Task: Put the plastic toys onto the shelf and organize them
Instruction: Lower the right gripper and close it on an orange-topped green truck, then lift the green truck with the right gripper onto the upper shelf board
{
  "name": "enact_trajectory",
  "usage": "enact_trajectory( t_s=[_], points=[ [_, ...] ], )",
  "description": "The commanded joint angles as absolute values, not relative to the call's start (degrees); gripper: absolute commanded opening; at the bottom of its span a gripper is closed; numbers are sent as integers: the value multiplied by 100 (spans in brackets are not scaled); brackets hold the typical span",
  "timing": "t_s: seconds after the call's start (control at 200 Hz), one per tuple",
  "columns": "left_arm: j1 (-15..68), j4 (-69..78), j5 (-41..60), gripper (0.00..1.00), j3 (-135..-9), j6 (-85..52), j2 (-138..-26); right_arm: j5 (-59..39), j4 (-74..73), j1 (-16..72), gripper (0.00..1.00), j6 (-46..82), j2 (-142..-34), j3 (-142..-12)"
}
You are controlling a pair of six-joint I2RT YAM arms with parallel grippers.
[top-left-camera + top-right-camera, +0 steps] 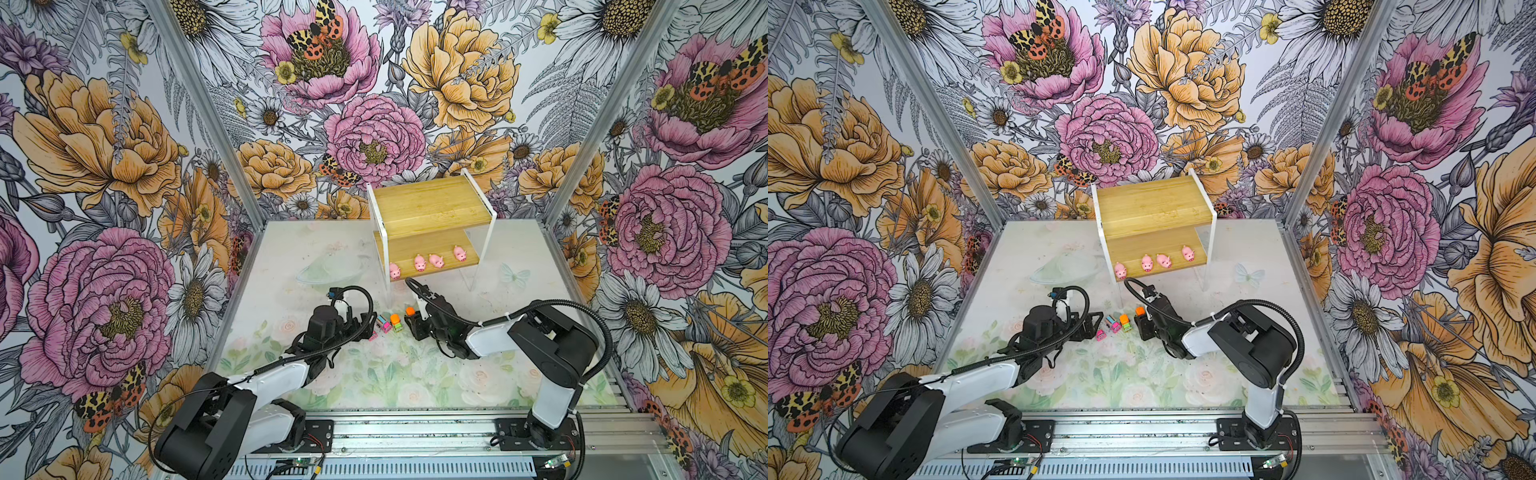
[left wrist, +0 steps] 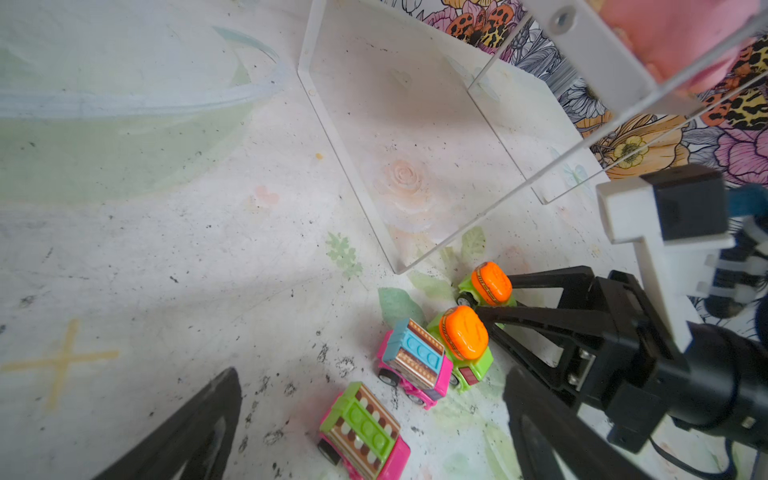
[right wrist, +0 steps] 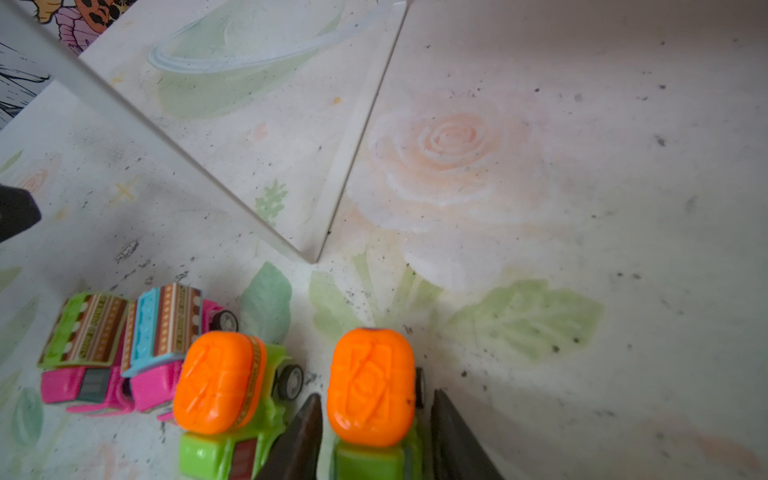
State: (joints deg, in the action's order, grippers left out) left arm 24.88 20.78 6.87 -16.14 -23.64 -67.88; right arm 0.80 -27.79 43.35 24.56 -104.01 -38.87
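Right claw straddles one orange-topped car just before the shelf, grip unclear; left claw, likewise before it, gapes wide, empty.

Orange-topped green plastic toy car flanked by the right gripper
Contact cannot be told; a matching green car is seen just beside it.

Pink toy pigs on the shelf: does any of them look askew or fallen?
None has fallen. The four small pink plastic pigs stand along the lower bamboo-coloured board, but unevenly spaced: the two middle ones sit closest.
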Motion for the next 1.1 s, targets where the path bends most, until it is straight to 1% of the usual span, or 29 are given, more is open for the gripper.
enact_trajectory(
  t_s=[0.0,0.085,0.165,0.4,0.51,0.641,0.761,0.861,0.971,1.096],
  points=[
    [2431,2202,640,99,-1538,-2274,-6817,145,-2997,4385,33,2529,-10458,-3894],
    [2426,2240,651,99,-1538,-2276,-6862,141,-3085,4390,26,2525,-10328,-3772],
    [2426,2266,664,99,-1534,-2285,-6898,121,-3047,4391,22,2538,-10149,-3662],
    [2408,2276,685,99,-1530,-2281,-6874,27,-2707,4396,19,2651,-9272,-3292],
    [2396,2270,695,99,-1533,-2285,-6851,21,-1968,4459,19,2673,-8507,-3224],
    [2367,2267,745,99,-1555,-2283,-6855,169,-518,4510,19,2650,-7295,-3397],
    [2356,2237,780,99,-1573,-2276,-6838,353,789,4512,18,2595,-6246,-3898],
    [2334,2207,813,99,-1599,-2258,-6804,452,1564,4481,19,2473,-5761,-4561],
    [2314,2145,817,99,-1618,-2237,-6735,599,2253,4422,19,2136,-5783,-5594],
    [2292,2035,811,99,-1730,-2173,-6694,864,2713,4208,20,1628,-6185,-6865]
  ],
)
